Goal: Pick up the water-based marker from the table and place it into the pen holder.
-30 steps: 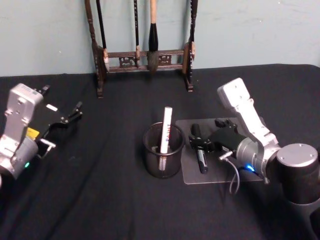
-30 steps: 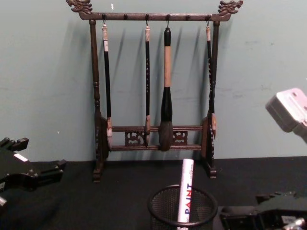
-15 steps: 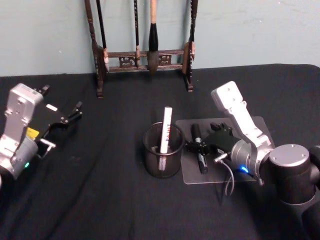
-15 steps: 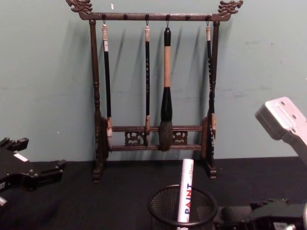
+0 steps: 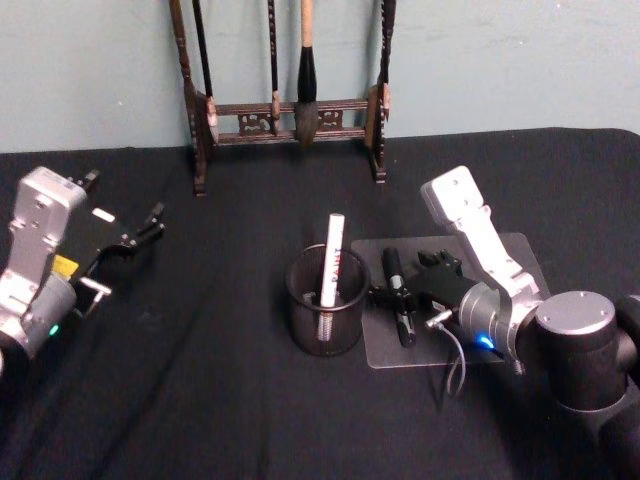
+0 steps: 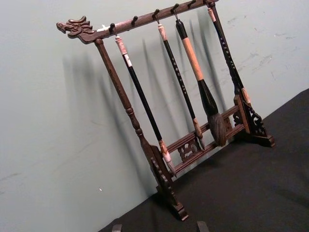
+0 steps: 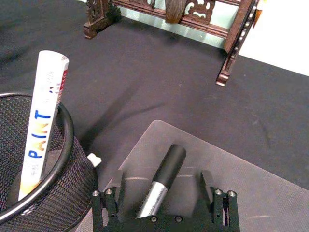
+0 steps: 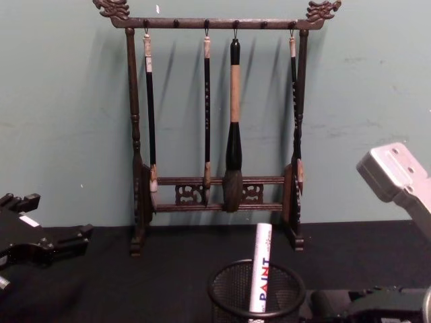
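Marker (image 7: 163, 179): lies flat on clear mat (image 5: 395, 355), just right of pen holder (image 5: 312, 335).
Right gripper (image 5: 399, 297): low over the mat, fingers spread either side of the marker.
Left gripper (image 5: 148, 222): parked far left, fingers apart.
Writing: white pen (image 7: 42, 116) in the holder reads "PAINT".

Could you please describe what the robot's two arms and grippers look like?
Both arms end in boxy silver-grey wrist housings carrying black grippers. The left gripper bears a small white sticker, and its arm shows a yellow label and a green light. The right gripper sits on an arm with a round grey joint cap, a blue light and a looping grey cable.
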`<control>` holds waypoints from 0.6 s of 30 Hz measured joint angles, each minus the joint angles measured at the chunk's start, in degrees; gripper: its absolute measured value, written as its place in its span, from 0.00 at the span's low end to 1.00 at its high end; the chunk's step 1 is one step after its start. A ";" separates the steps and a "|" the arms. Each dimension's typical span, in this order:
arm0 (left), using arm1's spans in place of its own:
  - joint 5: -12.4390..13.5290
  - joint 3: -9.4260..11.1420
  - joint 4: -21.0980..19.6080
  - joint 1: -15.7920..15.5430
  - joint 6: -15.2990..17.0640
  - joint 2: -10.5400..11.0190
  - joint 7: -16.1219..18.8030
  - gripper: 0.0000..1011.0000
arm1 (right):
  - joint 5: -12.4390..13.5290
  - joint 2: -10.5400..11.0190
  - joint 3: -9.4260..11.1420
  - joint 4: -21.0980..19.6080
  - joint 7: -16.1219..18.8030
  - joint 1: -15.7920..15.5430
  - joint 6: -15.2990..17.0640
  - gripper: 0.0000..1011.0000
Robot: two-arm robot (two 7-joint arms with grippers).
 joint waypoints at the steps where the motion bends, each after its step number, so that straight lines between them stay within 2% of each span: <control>1: 0.00 0.00 0.00 0.00 0.00 0.00 0.00 0.99 | -0.07 -0.07 0.08 0.03 0.08 -0.02 0.02 0.99; 18: 0.00 0.00 0.00 0.00 0.00 0.00 0.00 0.99 | -1.02 -1.15 1.21 0.57 1.27 -0.71 0.46 0.99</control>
